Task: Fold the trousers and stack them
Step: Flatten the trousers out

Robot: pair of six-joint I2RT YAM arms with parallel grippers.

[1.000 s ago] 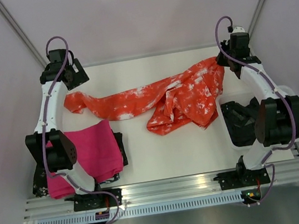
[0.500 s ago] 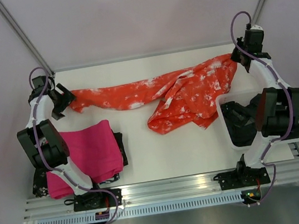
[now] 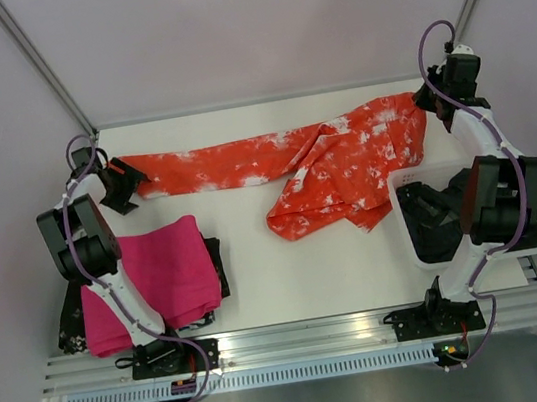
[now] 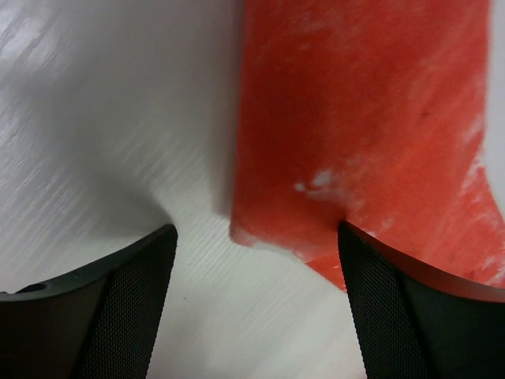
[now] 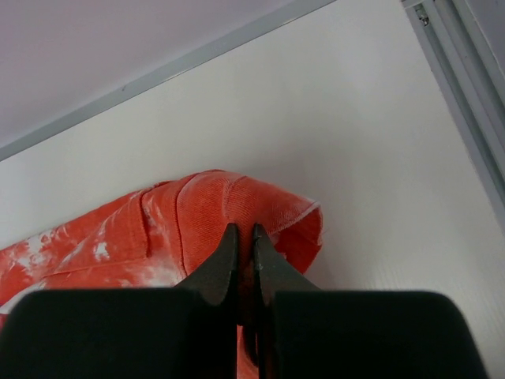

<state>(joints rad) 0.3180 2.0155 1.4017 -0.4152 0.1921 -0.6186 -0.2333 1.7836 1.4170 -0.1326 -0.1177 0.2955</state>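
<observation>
Right gripper (image 5: 241,230): clenched on a raised fold of the trousers (image 5: 197,213). Fingers pressed together, cloth pinched between the tips. In the top view this gripper (image 3: 428,101) sits at the upper right corner of the desk (image 3: 261,283).

Left gripper (image 4: 252,260): released. Fingers (image 4: 95,308) stand wide apart, low over the desk. The hem end of one trouser leg lies between them; the right-hand finger meets the cloth's edge, but I cannot tell whether it touches. In the top view this gripper (image 3: 119,183) is at the upper left.

Arm pose: my right arm (image 3: 496,197) rises from its base at lower right, elbow over the bin, forearm stretched to the upper right. My left arm (image 3: 77,240) is folded back at the far left, wrist turned toward the cloth.

Trousers (image 3: 344,164): across the upper half of the desk. One leg runs long and fairly flat from the left gripper toward centre. The other leg and the waist are bunched right of centre, with a rumpled flap hanging toward mid-frame.

Containers: white bin (image 3: 489,256) at lower right holds a dark garment (image 3: 430,212). Its upper left corner is just beside the bunched trousers.

Pink cloth (image 3: 159,278), folded, lies at lower left, apart from the trousers.
</observation>
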